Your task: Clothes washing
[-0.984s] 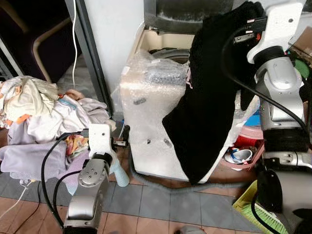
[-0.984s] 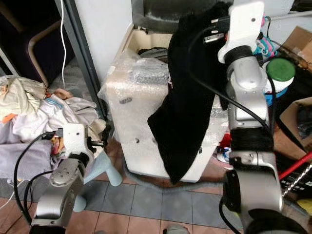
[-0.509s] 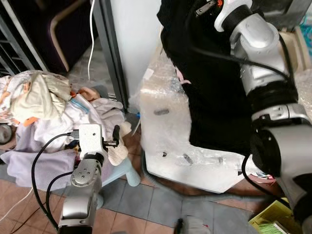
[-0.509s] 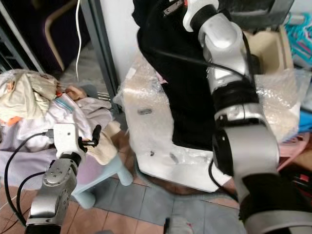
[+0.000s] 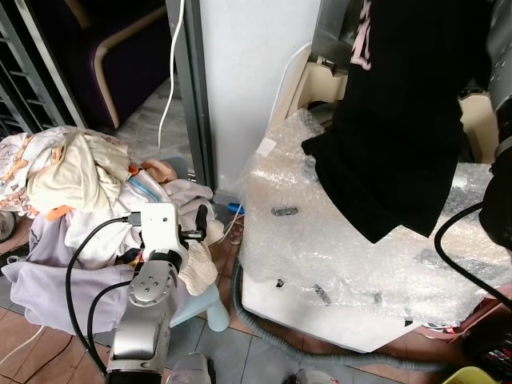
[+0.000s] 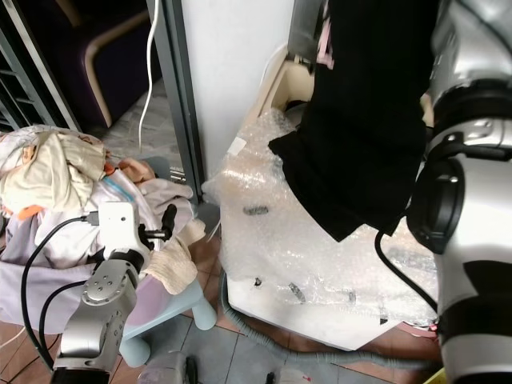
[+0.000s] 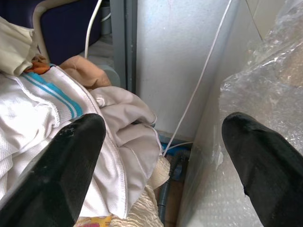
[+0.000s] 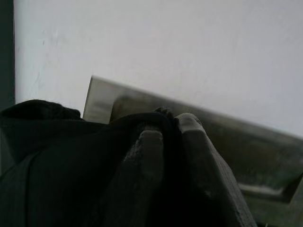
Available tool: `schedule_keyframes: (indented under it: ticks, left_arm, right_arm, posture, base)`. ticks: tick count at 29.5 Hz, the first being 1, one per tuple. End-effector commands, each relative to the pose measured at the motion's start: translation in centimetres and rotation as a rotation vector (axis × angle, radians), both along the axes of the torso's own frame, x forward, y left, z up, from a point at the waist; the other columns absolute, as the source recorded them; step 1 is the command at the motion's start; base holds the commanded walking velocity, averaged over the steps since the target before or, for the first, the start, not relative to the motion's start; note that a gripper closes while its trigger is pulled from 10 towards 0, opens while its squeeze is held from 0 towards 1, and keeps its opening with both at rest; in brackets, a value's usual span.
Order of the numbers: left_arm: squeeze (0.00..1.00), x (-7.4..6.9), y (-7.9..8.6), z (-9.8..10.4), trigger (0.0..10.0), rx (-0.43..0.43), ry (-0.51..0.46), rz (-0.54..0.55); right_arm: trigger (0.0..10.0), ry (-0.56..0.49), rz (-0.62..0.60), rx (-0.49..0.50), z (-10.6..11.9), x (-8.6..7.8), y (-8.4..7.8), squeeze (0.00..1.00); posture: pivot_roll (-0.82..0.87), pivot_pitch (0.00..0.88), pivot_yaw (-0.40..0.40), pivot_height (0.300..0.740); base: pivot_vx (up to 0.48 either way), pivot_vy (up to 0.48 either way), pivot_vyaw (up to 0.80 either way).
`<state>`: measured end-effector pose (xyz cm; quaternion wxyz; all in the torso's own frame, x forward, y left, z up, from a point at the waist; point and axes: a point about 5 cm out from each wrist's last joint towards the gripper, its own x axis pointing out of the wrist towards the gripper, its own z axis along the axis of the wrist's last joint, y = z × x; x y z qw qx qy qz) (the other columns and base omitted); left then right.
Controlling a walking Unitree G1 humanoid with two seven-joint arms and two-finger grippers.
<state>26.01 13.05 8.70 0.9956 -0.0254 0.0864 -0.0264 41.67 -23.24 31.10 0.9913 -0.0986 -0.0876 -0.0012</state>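
— Right wrist view first: what does the right end effector [image 8: 163, 137] have?

— Its two black fingers [image 8: 142, 175] are pressed together on a fold of the black cloth garment [image 5: 408, 120], with a pale wall and a grey slanted lid edge behind.

— And where is that garment in the head views?

— It hangs from high up, draped down over the open top of the white washing machine wrapped in clear bubble film [image 5: 352, 256]. Its lower hem hangs free above the film on the machine's front. Pink print shows near the garment's upper edge. The silver right arm [image 6: 472, 200] runs down the right side beside it.

— Can you see into the machine?

— Only a cream inner rim [image 5: 320, 84] behind the garment; whether anything is in the tub I cannot tell.

— The left end effector?

— The left end effector [image 7: 165, 156] is low, by the pile of pale, crumpled laundry [image 5: 72, 184], with its fingers spread wide and nothing between them. Ahead of it in the left wrist view are a white towel with blue stripes [image 7: 47, 94], a beige cloth and a white cable running down a grey wall.

— What does the pile rest on?

— It seems heaped over a light blue plastic stool [image 5: 204, 300], whose leg stands on the tiled floor [image 5: 48, 360]. A cream knitted cloth [image 5: 196, 268] hangs just beside the left wrist. A grey corrugated hose [image 5: 272, 332] curls along the floor at the machine's base.
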Motion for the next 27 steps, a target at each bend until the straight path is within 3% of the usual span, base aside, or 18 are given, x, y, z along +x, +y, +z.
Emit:
schedule_keyframes:
  ticks: [1,3,4,7,9,11,14,19,22,27]
  left_arm:
    - [0.00,0.0,-0.1,0.2,10.0,0.001,-0.003,-0.016]
    - [0.00,0.0,-0.1,0.2,10.0,0.001,-0.002,-0.025]
    - [0.00,0.0,-0.2,0.1,10.0,0.002,0.002,-0.028]
    - [0.00,0.0,-0.2,0.1,10.0,-0.005,0.004,-0.035]
    - [0.00,0.1,-0.2,0.1,10.0,-0.003,0.009,-0.030]
    - [0.00,0.0,-0.2,0.0,10.0,-0.001,0.020,-0.017]
    - [0.00,0.0,-0.1,-0.1,10.0,0.000,0.022,-0.009]
    - [0.00,-0.5,0.4,-0.2,10.0,-0.005,0.026,0.040]
    - [0.00,-0.8,0.9,-0.4,10.0,0.003,0.037,0.061]
    - [0.00,-0.7,0.8,-0.3,10.0,0.009,0.033,0.046]
  right_arm:
    - [10.0,0.059,0.094,-0.007,-1.6,0.1,1.0,1.00]
    - [10.0,0.107,0.196,-0.031,-4.0,0.0,2.2,1.00]
    - [10.0,0.104,0.250,-0.099,-5.2,-0.3,3.0,1.00]
    - [10.0,0.095,0.283,-0.166,-6.3,-0.7,3.5,1.00]
    - [10.0,-0.011,0.223,-0.346,-6.5,-1.4,3.4,1.00]
    - [10.0,-0.094,0.196,-0.413,-6.3,-2.0,3.4,1.00]
    - [10.0,-0.139,0.198,-0.384,-6.5,-2.7,3.6,1.00]
    - [10.0,-0.293,0.255,-0.322,-8.8,-7.4,6.5,1.00]
    - [10.0,-0.239,0.208,-0.233,-11.2,-9.2,6.9,1.00]
    - [10.0,-0.162,0.158,-0.141,-12.8,-11.2,6.8,1.00]
  posture:
    - [0.00,0.000,-0.010,0.740]
    - [0.00,0.000,-0.001,0.740]
    - [-0.01,0.000,0.004,0.740]
    - [-0.01,0.000,0.007,0.740]
    - [-0.02,0.000,0.010,0.740]
    - [-0.02,0.000,0.013,0.740]
    - [-0.02,0.000,0.008,0.740]
    - [-0.01,0.000,-0.006,0.740]
    - [-0.01,0.000,0.000,0.740]
    - [-0.03,0.000,0.018,0.740]
  base:
    - [0.000,0.000,0.00]
    - [0.000,0.000,0.00]
    - [0.000,0.000,0.00]
    - [0.000,0.000,0.00]
    - [0.000,0.000,0.00]
    - [0.000,0.000,0.00]
    - [0.000,0.000,0.00]
    - [0.000,0.000,0.00]
    - [0.000,0.000,0.00]
    - [0.000,0.000,0.00]
